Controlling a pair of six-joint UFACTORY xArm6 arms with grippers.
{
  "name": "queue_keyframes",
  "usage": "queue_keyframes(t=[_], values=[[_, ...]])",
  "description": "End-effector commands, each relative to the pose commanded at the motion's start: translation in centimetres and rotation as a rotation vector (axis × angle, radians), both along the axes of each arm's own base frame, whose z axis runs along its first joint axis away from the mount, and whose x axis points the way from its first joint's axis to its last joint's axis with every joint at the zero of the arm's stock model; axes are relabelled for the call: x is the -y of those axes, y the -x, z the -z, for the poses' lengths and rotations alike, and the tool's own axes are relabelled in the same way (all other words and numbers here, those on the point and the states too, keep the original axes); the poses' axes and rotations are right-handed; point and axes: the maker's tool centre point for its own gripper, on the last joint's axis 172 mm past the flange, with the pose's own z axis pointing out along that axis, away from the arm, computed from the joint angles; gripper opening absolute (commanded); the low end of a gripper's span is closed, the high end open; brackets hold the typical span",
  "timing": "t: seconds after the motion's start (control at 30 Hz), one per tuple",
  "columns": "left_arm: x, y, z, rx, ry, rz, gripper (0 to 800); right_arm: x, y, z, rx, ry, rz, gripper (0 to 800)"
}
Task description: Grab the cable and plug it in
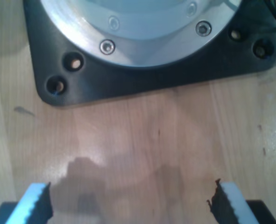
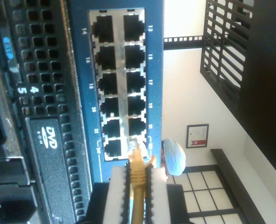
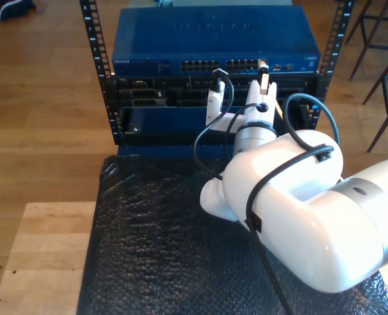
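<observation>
Yellow cable (image 2: 137, 184) is clamped between the pale pads (image 2: 118, 196) of my second gripper (image 2: 137, 186), with the clear plug (image 2: 137, 150) projecting toward the blue switch (image 2: 121, 84). In the second wrist view the plug tip is seen at the end of the port block (image 2: 119, 84), at the bottom pair and just below the port labelled 21, but it cannot be told whether it has entered a socket.

In the exterior view the same gripper (image 3: 262, 82) is held at the right end of the switch's port row (image 3: 226, 65), in the rack (image 3: 213, 85).

My first gripper (image 1: 130, 200) is released, jaws wide apart over bare wooden surface (image 1: 142, 140), beside a black base plate (image 1: 142, 84) (nothing lies between the pads).

Recommended procedure for insertion:

1. The plug is to be centred on 1 socket opening before any advance.
2. The plug axis is to be kept square to the switch face; a tilt would probably cause jamming against the socket edge.
3. Advance is to be made slowly and straight.
4. The grip is to be kept firm, since the boot may slide back between the pads under load.
5. The latch tab is to be matched to the socket notch (its present side cannot be told).
</observation>
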Motion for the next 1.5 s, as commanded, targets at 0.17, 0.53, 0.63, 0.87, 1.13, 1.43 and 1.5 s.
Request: queue_keyframes(t=[0.17,0.53,0.63,0.87,1.13,1.43,1.5], values=[[-0.1,0.0,0.0,0.000,-0.002,0.000,799,0.6,0.2,0.2,-0.003,-0.003,0.017,0],[0.0,0.0,0.0,0.000,0.000,0.000,799,0.2,0.7,0.4,-0.010,-0.020,0.029,0],[0.0,0.0,0.0,0.000,0.000,0.000,799,0.1,0.8,0.4,-0.010,-0.020,0.028,0],[0.0,0.0,0.0,0.000,0.000,0.000,799,-0.1,0.7,0.2,-0.005,-0.023,0.026,0],[0.0,0.0,0.0,0.000,0.000,0.000,799,0.0,0.4,-0.2,0.007,-0.030,0.031,0],[0.0,0.0,0.0,0.000,0.000,0.000,799,0.2,0.4,-0.1,0.005,-0.029,0.034,0],[0.0,0.0,0.0,0.000,0.000,0.000,799,0.2,0.4,-0.1,0.005,-0.029,0.034,0]])
